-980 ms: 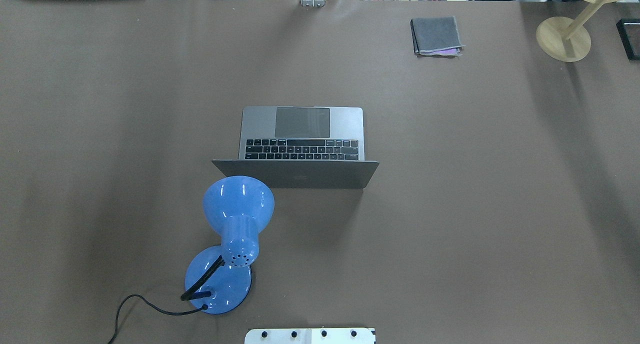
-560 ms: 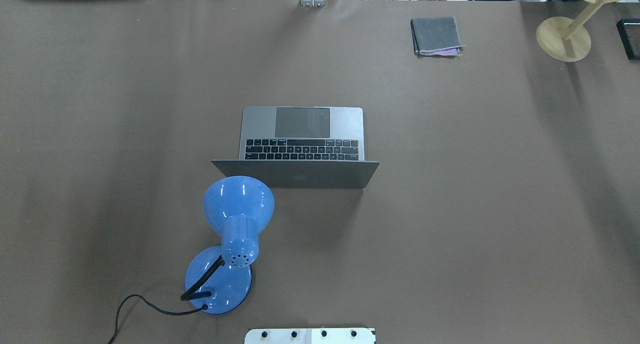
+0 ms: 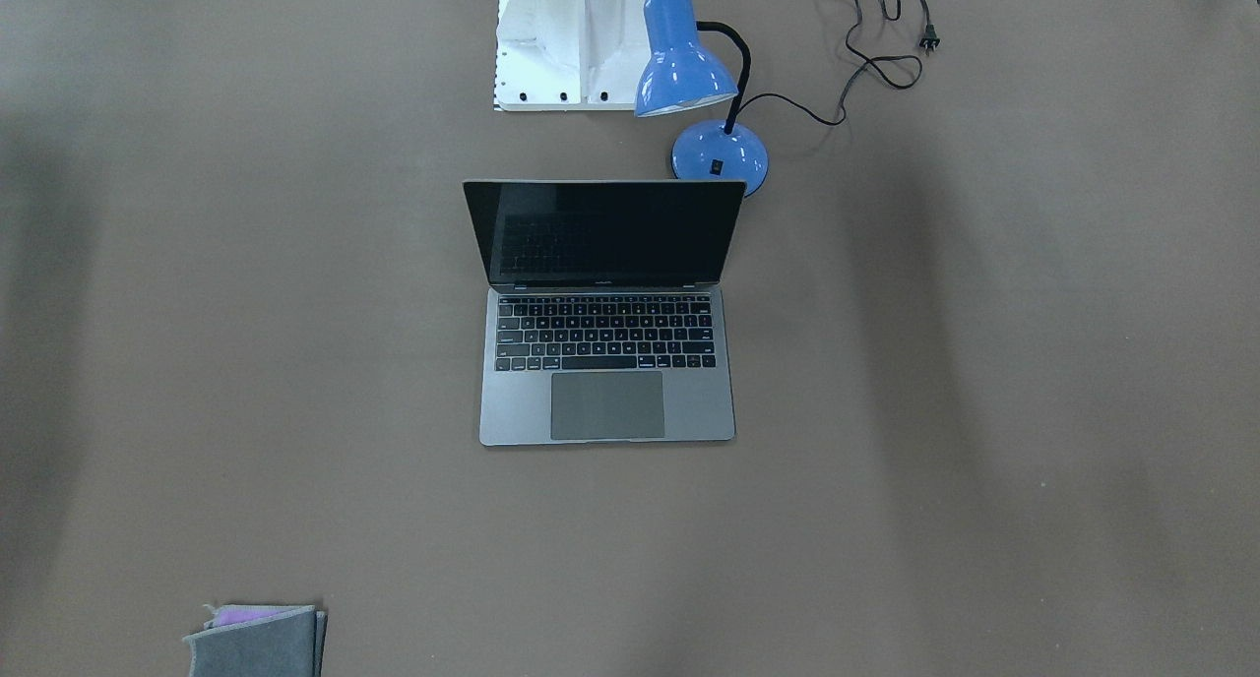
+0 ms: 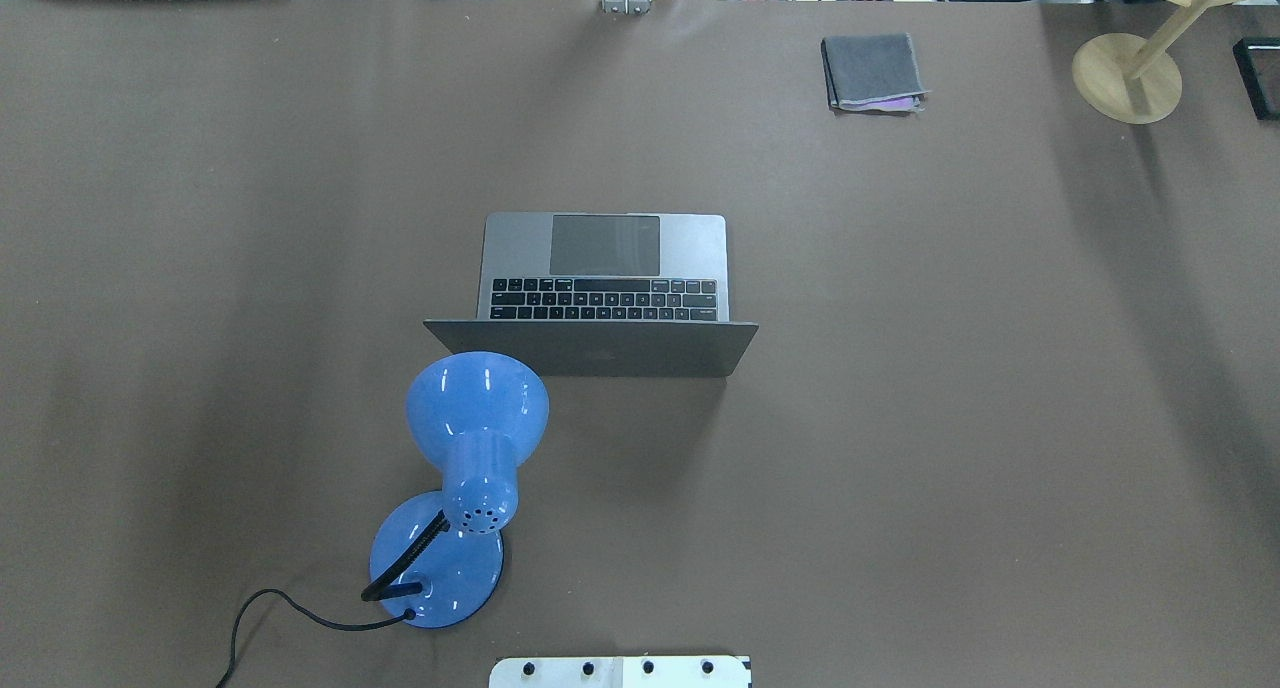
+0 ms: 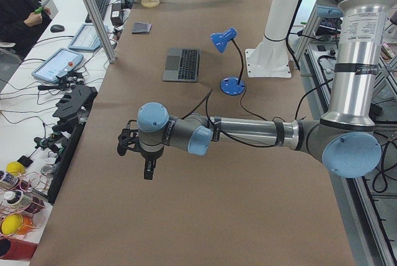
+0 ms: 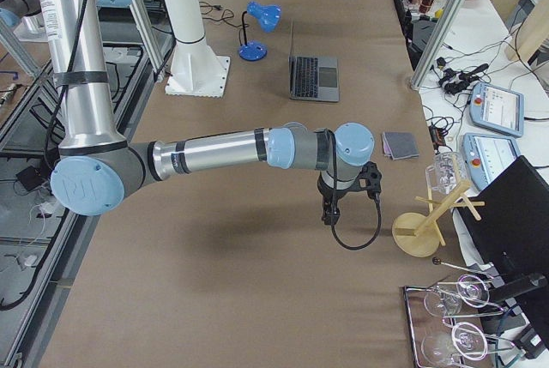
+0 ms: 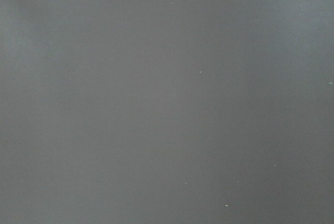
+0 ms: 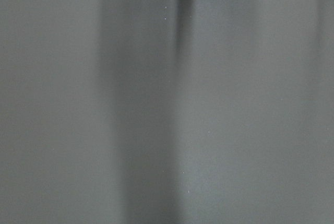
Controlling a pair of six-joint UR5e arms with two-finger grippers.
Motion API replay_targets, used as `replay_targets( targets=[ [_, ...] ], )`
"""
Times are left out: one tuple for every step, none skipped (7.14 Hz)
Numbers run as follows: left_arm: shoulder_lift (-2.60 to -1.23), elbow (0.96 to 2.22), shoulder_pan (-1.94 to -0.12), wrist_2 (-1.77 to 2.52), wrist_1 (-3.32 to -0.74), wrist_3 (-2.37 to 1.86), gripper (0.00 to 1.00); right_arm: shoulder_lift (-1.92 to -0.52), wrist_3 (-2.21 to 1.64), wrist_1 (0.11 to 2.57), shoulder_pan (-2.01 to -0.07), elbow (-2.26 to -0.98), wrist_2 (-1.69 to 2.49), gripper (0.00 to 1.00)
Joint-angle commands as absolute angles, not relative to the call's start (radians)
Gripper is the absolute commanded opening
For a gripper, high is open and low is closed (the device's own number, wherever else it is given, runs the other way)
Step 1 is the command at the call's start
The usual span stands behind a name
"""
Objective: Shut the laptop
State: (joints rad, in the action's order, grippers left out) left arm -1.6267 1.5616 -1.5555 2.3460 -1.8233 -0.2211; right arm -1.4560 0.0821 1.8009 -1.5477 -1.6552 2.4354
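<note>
The overhead camera sits behind the robot and looks forward and down on the table [image 4: 1000,448]. The front-facing one looks steeply down from the opposite side, with the robot's white base [image 3: 569,42] at its top. Both share the laptop [image 4: 603,268], the blue desk lamp [image 4: 470,448] and the folded grey cloth [image 4: 872,71]. The side cameras look along the table from either end, the left arm [image 5: 248,133] near in one, the right arm [image 6: 214,149] near in the other. Both wrist cameras face bare table covering, close up.
</note>
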Motion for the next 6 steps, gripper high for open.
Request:
replay_targets(
  targets=[
    [-1.632,1.542,-1.555,2.356,-1.816,-0.23,0.98,-1.451,0.078,1.801,-1.548,-1.655,2.434,1.0],
    [-1.628,1.531,-1.555,2.358,-1.828,-0.221,0.98,-1.45,0.077,1.801,-1.548,-1.655,2.436,1.0],
    [-1.621,1.534,-1.555,2.359,-1.83,-0.219,0.98,-1.45,0.077,1.801,-1.548,-1.654,2.434,1.0],
    [-1.618,1.542,-1.555,2.359,-1.83,-0.219,0.98,-1.451,0.081,1.801,-1.548,-1.649,2.436,1.0],
    [-1.618,1.54,-1.555,2.359,-1.83,-0.219,0.98,-1.454,0.084,1.799,-1.548,-1.648,2.439,1.0],
    [-1.62,1.546,-1.555,2.359,-1.83,-0.224,0.98,-1.451,0.084,1.799,-1.548,-1.647,2.442,1.0]
  ],
)
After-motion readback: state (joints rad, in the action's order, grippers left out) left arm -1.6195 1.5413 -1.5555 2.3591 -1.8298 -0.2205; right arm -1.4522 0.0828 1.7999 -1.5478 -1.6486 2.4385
